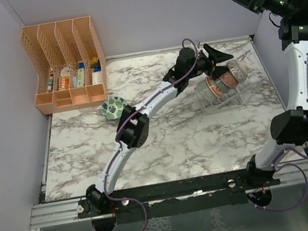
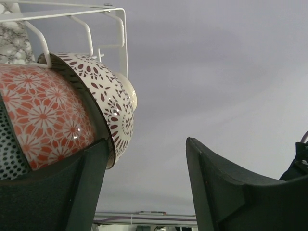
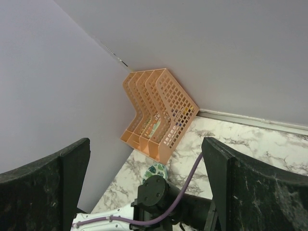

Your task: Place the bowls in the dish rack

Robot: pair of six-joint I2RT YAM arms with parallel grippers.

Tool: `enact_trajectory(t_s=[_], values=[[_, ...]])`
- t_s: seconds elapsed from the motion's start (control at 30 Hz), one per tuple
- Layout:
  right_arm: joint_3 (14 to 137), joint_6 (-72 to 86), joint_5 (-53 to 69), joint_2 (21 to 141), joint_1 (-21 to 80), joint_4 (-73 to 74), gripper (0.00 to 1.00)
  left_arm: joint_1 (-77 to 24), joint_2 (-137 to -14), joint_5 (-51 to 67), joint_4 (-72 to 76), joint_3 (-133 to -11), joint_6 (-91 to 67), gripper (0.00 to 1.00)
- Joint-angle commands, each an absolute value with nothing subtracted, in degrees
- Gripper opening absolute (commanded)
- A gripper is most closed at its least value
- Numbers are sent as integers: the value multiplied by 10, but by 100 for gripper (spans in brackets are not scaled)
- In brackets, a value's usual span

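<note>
Best, I judge, to draw the left pincer (image 2: 147,154) straight back from the dish rack (image 1: 249,86) without dragging the red bowl (image 2: 43,115) seated beside the lattice bowl (image 2: 113,106). Then fetch the leaf bowl (image 1: 113,107), on the counter (image 1: 176,141) at the rack's nine o'clock. The left pincer gapes wide, empty, one finger (image 2: 72,192) against or just beside the red bowl. The right pincer (image 3: 147,154) hangs high, apart, empty.

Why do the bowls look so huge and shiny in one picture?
In the left wrist view the camera sits very close to the red-orange bowl and the lattice bowl, so they look huge, with small glare spots on the glaze; in the top external view they look small in the white dish rack, under even light.
</note>
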State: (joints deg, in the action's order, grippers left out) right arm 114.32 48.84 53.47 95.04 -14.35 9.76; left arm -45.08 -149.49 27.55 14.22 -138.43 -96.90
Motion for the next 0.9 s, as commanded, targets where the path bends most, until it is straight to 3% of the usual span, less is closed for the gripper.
enact_trajectory(t_s=[0.0,0.27,0.57,0.7,0.87], values=[[1132,485,544,926,-147,79,100,-440,-1428,301,76,-1372,-898,69],[1121,485,540,910,-147,79,100,-424,-1349,297,-5,-1304,-793,73],[1135,500,546,906,-147,68,100,-400,-1235,252,-140,-1272,-604,93],[1129,500,551,904,-147,64,100,-371,-1128,187,-214,-1176,-493,94],[1119,507,557,903,-147,55,100,-346,-1005,10,-353,-1050,-340,99]])
